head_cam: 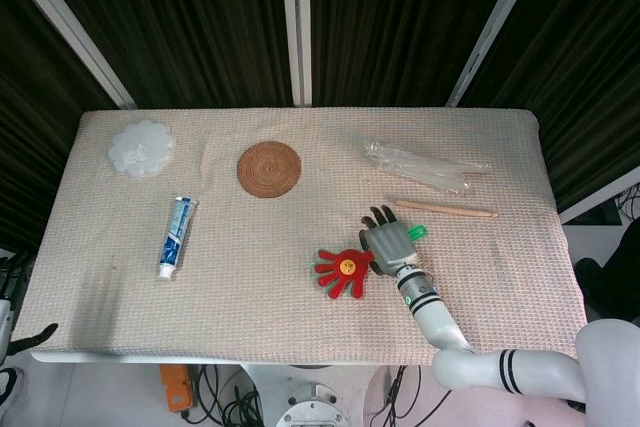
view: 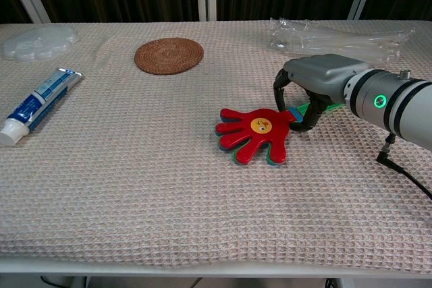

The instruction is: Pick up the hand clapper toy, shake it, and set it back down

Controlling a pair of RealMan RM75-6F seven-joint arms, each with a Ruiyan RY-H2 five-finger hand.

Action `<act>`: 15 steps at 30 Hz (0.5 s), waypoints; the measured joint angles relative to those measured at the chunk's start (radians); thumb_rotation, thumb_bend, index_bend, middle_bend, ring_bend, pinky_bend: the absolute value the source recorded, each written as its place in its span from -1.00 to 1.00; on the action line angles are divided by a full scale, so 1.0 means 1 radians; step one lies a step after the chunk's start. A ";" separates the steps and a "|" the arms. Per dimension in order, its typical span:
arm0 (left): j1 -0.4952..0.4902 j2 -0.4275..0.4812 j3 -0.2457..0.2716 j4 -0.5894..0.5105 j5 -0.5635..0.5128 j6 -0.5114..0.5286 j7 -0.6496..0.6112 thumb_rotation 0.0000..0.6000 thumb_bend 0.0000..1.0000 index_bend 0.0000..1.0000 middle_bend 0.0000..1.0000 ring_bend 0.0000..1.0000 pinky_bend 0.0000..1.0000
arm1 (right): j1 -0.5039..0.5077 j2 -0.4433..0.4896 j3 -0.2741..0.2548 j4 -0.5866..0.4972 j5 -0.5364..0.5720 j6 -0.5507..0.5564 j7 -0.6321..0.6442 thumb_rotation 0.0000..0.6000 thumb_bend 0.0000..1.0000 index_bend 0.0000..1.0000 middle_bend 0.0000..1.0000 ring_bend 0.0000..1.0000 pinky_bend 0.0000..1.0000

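The hand clapper toy (head_cam: 345, 270) (view: 256, 133) is a red plastic palm with a yellow face, coloured layers under it and a green handle. It lies right of the table's middle. My right hand (head_cam: 388, 240) (view: 317, 85) is curled over the green handle (view: 312, 107), with its fingers wrapped round it just behind the red palm. The handle's green tip (head_cam: 416, 232) sticks out past the hand. The red palm looks to rest on the cloth or just off it. My left hand shows at the left edge of the head view.
A toothpaste tube (head_cam: 177, 237) (view: 37, 104) lies at the left, and a woven coaster (head_cam: 269, 168) (view: 169, 54) sits at the back centre. A white scalloped lid (head_cam: 142, 147) is at the far left. Clear plastic wrapping (head_cam: 425, 167) (view: 337, 37) and a wooden stick (head_cam: 447, 209) lie behind my right hand.
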 measured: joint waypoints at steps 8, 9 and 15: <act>-0.006 -0.003 -0.001 0.009 0.005 -0.004 -0.020 1.00 -0.81 -0.91 -0.93 -1.00 -0.94 | -0.030 -0.002 -0.007 0.027 -0.100 0.009 0.123 1.00 -0.05 0.80 0.06 -0.34 -0.25; -0.006 -0.004 -0.001 0.010 0.006 -0.005 -0.024 1.00 -0.81 -0.92 -0.93 -1.00 -0.94 | -0.036 -0.002 -0.007 0.031 -0.119 0.009 0.150 1.00 -0.05 0.82 0.09 -0.27 -0.25; -0.009 -0.010 0.000 0.022 0.022 0.004 -0.060 1.00 -0.81 -0.92 -0.93 -1.00 -0.94 | -0.069 0.009 -0.003 0.036 -0.207 0.001 0.304 1.00 -0.04 0.88 0.24 0.02 -0.08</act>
